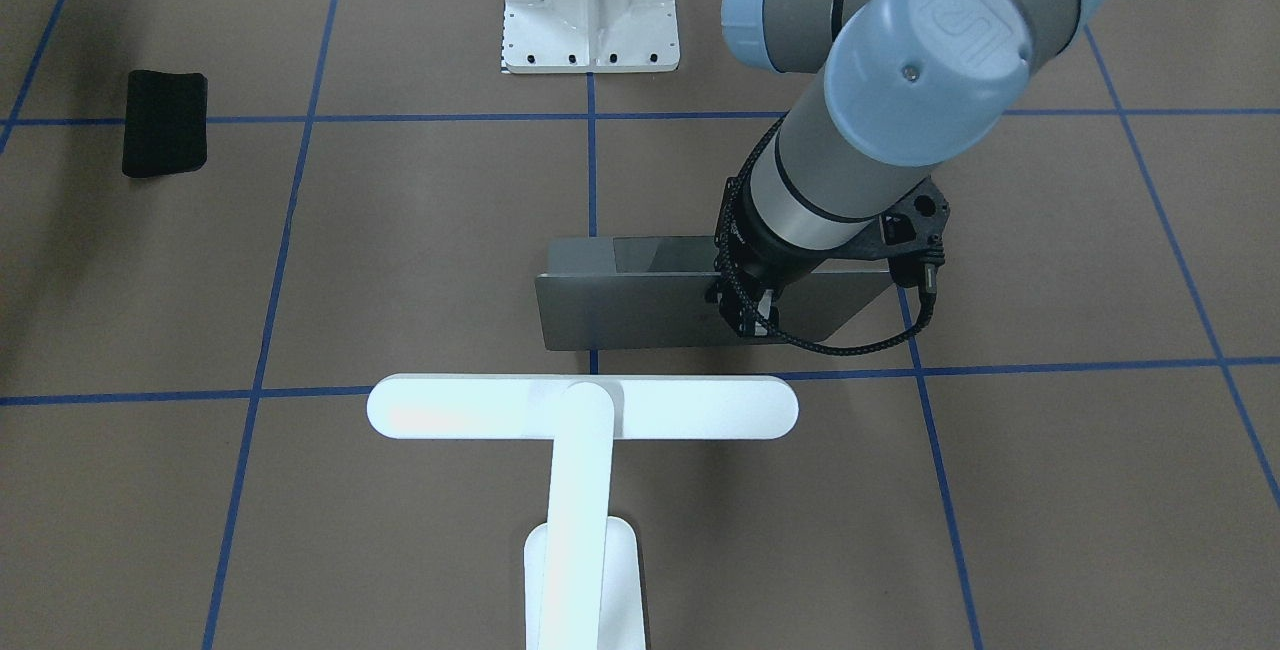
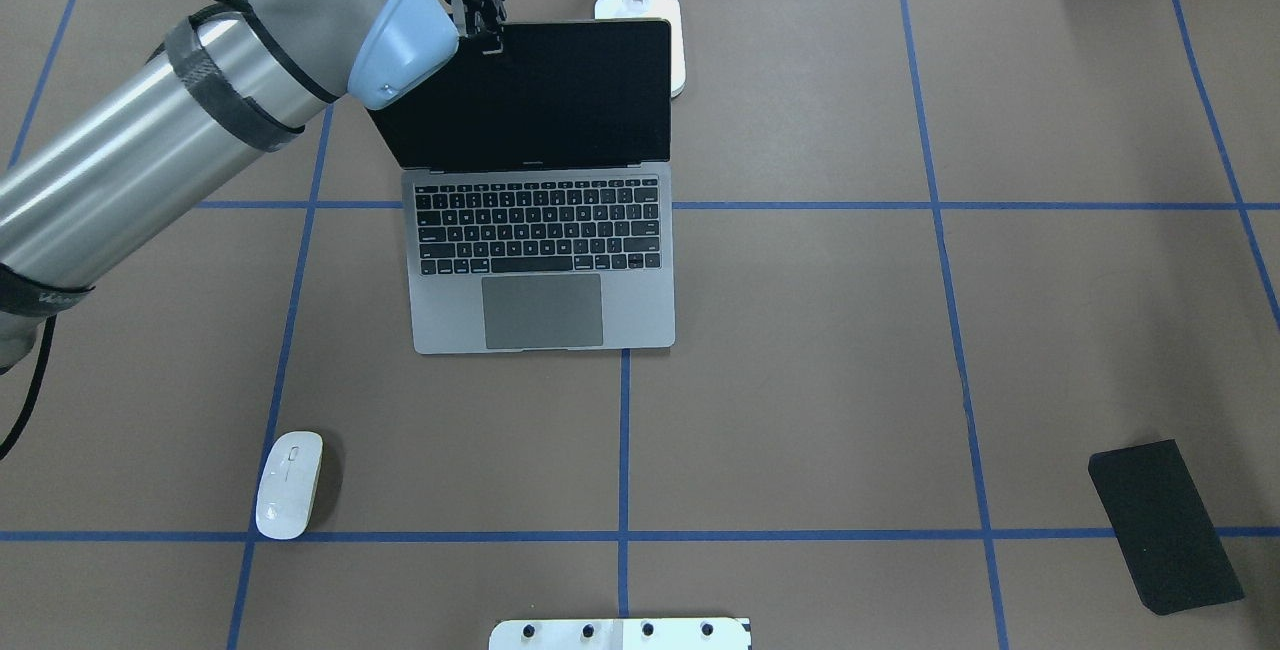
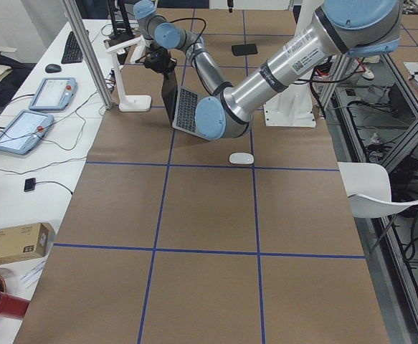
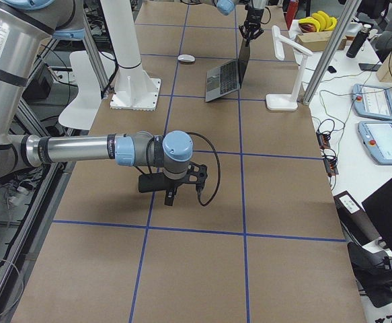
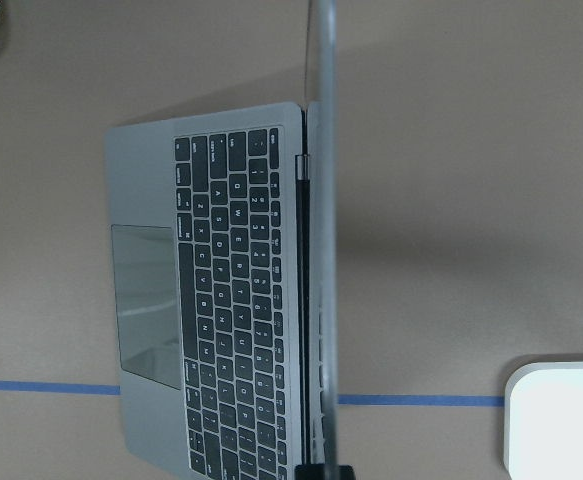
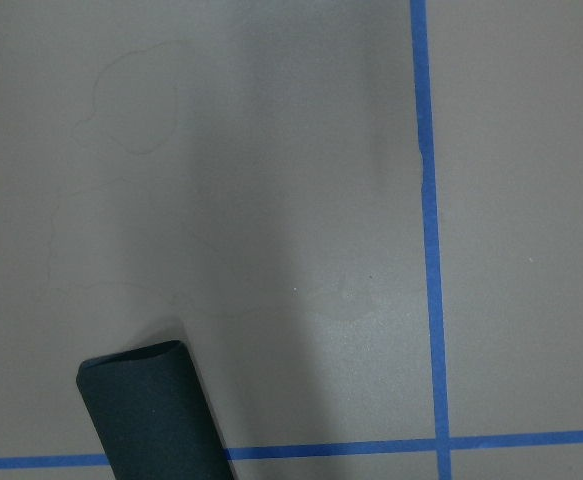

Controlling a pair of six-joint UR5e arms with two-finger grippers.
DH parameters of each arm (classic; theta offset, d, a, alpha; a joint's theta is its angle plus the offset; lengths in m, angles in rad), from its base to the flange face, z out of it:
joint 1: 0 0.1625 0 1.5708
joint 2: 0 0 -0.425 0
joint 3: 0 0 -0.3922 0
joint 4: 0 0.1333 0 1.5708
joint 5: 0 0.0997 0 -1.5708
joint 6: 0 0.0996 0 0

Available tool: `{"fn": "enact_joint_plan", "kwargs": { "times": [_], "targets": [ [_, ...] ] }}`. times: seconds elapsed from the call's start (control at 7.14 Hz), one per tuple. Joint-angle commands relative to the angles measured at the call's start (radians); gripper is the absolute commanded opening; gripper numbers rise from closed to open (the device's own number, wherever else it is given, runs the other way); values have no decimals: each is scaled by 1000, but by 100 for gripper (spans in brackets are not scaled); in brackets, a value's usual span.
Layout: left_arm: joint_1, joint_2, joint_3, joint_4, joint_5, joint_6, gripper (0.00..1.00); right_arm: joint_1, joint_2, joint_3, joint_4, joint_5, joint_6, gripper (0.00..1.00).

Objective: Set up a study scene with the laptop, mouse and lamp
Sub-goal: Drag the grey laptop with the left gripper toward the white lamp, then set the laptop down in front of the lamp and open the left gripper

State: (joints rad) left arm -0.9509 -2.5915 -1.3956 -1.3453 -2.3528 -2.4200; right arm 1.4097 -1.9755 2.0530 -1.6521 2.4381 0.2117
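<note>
The laptop (image 2: 540,270) sits at about 11 o'clock from the table's middle in the overhead view, its base flat on the brown paper, with the keyboard and trackpad bare and the dark screen raised a little past upright. The left gripper (image 2: 488,30) is at the lid's top edge near its middle; its jaws straddle that edge and look pinched closed on it, with the thin metal rim running straight up the wrist camera's view. The lamp (image 1: 580,408) stands just beyond the laptop at its 12 to 1 o'clock, with its base close behind the screen. The mouse (image 2: 289,485) lies well apart at the laptop's 7 o'clock, untouched. The right gripper (image 4: 171,195) hangs over a black mat (image 2: 1165,525) far off at 4 o'clock, and whether its jaws are open cannot be told. The step in hand appears to be opening the lid, and it looks all but finished. The next move probably calls for the left jaws to let go without nudging the screen, then for the mouse to be fetched and set beside the laptop
</note>
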Motion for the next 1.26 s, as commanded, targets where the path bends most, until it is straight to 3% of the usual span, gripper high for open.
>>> {"fn": "enact_joint_plan", "kwargs": {
  "times": [0.0,0.42,1.12],
  "targets": [
    [12,-48,96,-76,33,-40,0,0,-5,-1,-2,-1,0,100],
    [55,-39,130,-145,90,-56,0,0,-5,-4,-2,1,0,100],
    [63,5,119,-207,92,-44,0,0,-3,-4,-2,1,0,100]
  ]
}}
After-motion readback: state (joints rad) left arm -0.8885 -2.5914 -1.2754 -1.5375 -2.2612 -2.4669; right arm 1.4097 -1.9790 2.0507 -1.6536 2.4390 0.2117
